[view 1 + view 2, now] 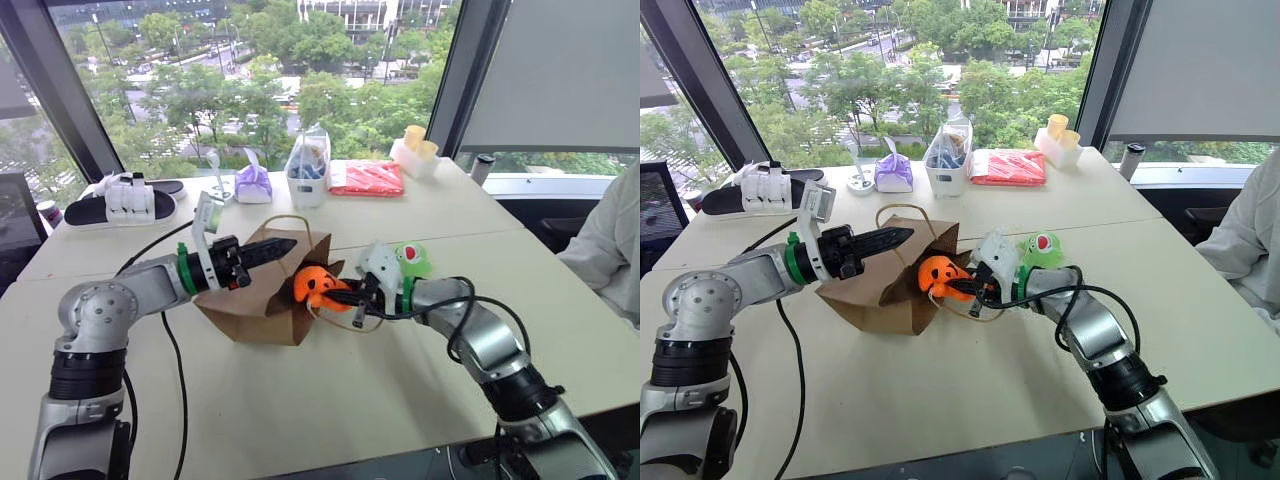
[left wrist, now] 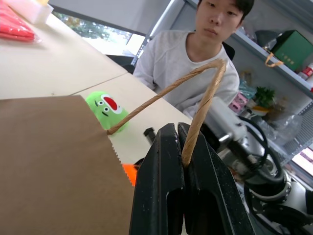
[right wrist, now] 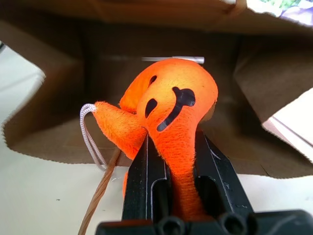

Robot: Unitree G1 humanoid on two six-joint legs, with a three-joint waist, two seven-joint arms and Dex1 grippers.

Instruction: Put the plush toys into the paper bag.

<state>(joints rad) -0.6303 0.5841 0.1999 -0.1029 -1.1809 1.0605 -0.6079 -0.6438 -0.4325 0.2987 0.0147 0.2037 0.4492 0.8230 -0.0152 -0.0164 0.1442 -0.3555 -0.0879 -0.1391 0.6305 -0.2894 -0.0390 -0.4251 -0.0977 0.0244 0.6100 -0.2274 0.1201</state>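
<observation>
The brown paper bag (image 1: 258,300) lies on its side on the table, mouth facing right. My left gripper (image 1: 288,244) is shut on one twisted loop handle (image 2: 195,117) and holds the upper edge of the mouth up. Right at the mouth hangs the orange plush toy (image 1: 318,285), with dark face marks. My right gripper (image 3: 172,147) is shut on its lower part, and the bag's inside (image 3: 58,122) is just behind it. The green plush toy (image 1: 412,258), with a white-and-red face, sits on the table behind my right wrist.
Along the far edge by the window stand a purple tied pouch (image 1: 253,184), a clear plastic bag with blue contents (image 1: 308,165), a red packet (image 1: 366,178) and yellow cups (image 1: 415,140). A person (image 1: 612,245) sits at the right. A black cable (image 1: 172,350) crosses the table under my left arm.
</observation>
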